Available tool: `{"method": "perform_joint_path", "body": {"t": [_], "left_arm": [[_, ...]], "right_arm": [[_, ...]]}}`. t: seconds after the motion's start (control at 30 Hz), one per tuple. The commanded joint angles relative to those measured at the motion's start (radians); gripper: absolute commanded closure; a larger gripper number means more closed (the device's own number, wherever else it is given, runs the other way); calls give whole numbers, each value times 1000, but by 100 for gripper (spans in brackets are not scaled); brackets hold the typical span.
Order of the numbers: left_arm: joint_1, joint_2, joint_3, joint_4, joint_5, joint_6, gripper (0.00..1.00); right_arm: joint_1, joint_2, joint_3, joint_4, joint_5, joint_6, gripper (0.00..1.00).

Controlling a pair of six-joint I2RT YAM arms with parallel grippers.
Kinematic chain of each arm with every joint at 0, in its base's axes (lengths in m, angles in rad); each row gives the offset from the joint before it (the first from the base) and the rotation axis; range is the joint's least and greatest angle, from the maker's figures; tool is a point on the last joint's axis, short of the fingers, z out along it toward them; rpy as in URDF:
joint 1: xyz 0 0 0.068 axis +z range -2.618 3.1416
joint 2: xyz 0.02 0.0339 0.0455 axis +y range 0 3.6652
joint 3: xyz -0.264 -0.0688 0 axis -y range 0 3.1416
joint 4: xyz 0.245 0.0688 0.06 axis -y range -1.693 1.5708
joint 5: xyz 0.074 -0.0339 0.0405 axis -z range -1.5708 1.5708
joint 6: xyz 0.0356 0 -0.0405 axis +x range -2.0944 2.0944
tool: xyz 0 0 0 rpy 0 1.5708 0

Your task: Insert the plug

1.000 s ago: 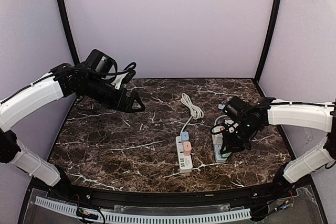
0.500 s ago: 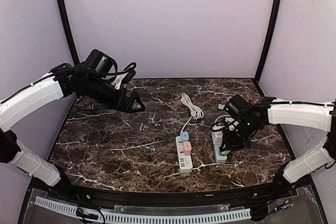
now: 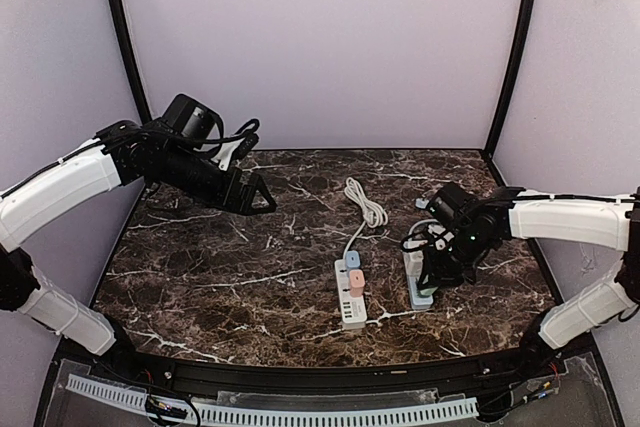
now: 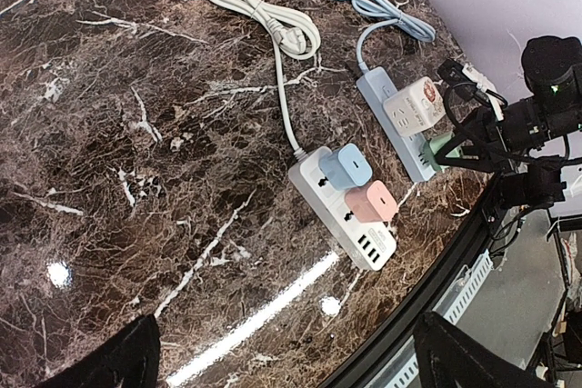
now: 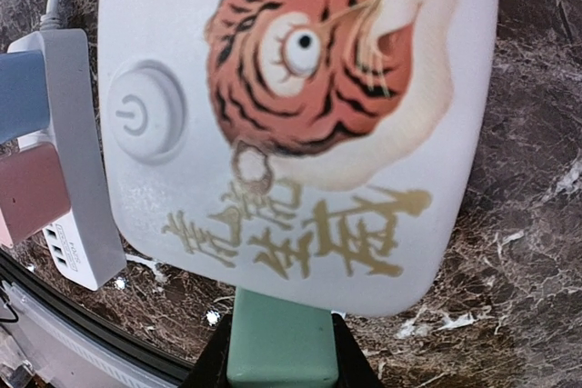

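Note:
My right gripper [image 3: 433, 274] is shut on a green plug [image 5: 277, 347], its black fingers [image 5: 207, 361] pressed to the plug's two sides. The plug [image 4: 443, 150] is at the light-blue power strip [image 4: 380, 97], just on the near side of a white cube adapter with a tiger picture [image 5: 291, 115]. How deep the plug sits in the socket is hidden. My left gripper [image 3: 262, 202] hangs open over the far left of the table, with nothing between its fingertips [image 4: 118, 361].
A white power strip [image 3: 350, 305] lies at mid-table carrying a blue plug [image 4: 346, 165] and a pink plug [image 4: 371, 202]. Its coiled white cord [image 3: 365, 205] runs toward the back. A light-blue cord [image 4: 382, 4] lies behind the blue strip. The table's black front edge [image 3: 330, 372] is close.
My right gripper has stayed almost still over the light-blue strip with the green plug. The left arm has not moved.

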Motion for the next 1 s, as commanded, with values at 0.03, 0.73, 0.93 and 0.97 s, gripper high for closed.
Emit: {"method": "perform_joint_path", "body": {"t": [0.03, 0.73, 0.93, 0.97], "left_arm": [[3, -20, 0, -37, -6, 12, 1], [3, -26, -2, -34, -7, 12, 1], [3, -27, -3, -34, -9, 11, 1], [4, -27, -3, -35, -9, 11, 1]], "right_arm": [[-4, 8, -30, -24, 14, 8, 100], [-3, 73, 95, -166, 76, 32, 100], [2, 95, 124, -184, 82, 46, 100], [2, 97, 130, -185, 82, 50, 100]]}}
